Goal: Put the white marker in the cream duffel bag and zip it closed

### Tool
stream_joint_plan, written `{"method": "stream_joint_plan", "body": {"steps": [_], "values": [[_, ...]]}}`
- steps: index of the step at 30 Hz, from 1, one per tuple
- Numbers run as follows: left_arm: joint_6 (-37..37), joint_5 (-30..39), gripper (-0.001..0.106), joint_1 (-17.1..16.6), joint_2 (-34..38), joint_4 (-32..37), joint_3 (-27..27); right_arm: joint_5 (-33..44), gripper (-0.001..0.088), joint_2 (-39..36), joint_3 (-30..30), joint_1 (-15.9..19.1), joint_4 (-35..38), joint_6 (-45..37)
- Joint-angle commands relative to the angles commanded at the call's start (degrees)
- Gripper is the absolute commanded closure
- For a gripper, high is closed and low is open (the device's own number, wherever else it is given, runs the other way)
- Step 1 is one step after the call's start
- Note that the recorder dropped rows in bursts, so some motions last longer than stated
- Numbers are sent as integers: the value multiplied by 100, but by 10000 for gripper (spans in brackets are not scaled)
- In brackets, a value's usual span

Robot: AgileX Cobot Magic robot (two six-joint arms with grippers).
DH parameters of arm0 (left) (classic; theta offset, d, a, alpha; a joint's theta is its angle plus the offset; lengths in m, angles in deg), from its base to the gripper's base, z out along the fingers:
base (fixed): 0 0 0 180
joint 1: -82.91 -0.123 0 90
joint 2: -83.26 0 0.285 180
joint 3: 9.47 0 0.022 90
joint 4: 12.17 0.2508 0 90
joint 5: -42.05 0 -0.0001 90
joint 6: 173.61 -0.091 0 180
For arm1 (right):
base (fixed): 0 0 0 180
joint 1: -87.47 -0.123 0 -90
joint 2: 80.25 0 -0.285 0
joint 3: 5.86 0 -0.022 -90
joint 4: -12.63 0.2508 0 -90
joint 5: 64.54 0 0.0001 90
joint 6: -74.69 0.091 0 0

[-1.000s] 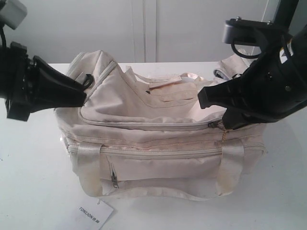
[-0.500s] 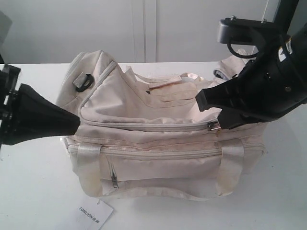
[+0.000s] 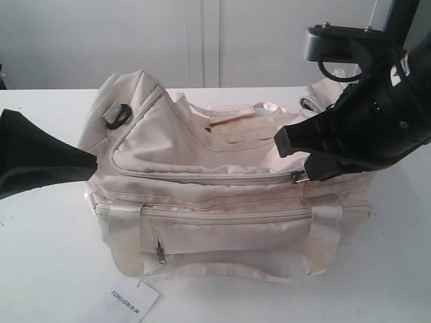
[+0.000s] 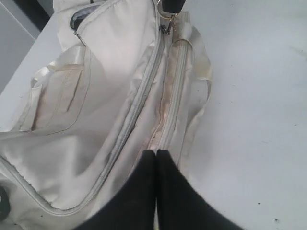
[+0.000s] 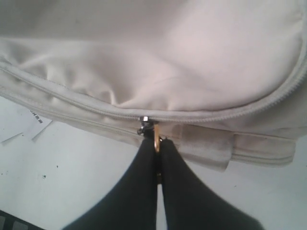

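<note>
Pinching the little gold zip pull (image 5: 156, 133) between its closed fingers, the right gripper (image 5: 156, 151) sits at the right-hand end of the cream duffel bag (image 3: 222, 155), with the slider touching its tips. That is the relation everything now turns on: the top zip runs lengthwise across the bag from its left end to this slider, so any further pull would go along that line, away from the left arm. From here the teeth look joined the whole way, and I'd judge there is little or no travel left.

The left gripper (image 4: 156, 157) has its fingers pressed together on nothing. It hangs just off the bag's left end, pointing down the zip line; I can't tell if it touches the fabric.

The white marker is nowhere to be seen on the desk (image 3: 54, 269) — most likely it is inside the bag, though that is hidden. Only a paper hang tag (image 3: 133, 301) lies in front.
</note>
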Motion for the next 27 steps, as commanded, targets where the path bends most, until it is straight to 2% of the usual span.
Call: {"method": "stream_joint_plan", "body": {"steps": [2,4,9,13,18,20,23,26,27], "values": [[173,-208,1053,208,44,155,24,-53,868,0,0,0,0,0],[747,-291,1053,409,157,626,109,-53,868,0,0,0,0,0],[2695,7,1053,877,587,2725,554,-65,868,0,0,0,0,0],[3522,211,1053,1349,854,3637,960,-65,868,0,0,0,0,0],[4926,473,1053,2062,1147,5475,1124,-65,868,0,0,0,0,0],[4981,501,1053,2354,1256,5617,1124,-52,868,0,0,0,0,0],[4981,155,1053,2701,1332,5617,1124,-52,868,0,0,0,0,0],[4924,-379,1044,2904,1399,5617,1124,-39,868,0,0,0,0,0],[4823,-507,1012,2932,1432,5617,1124,-39,868,0,0,0,0,24]]}}
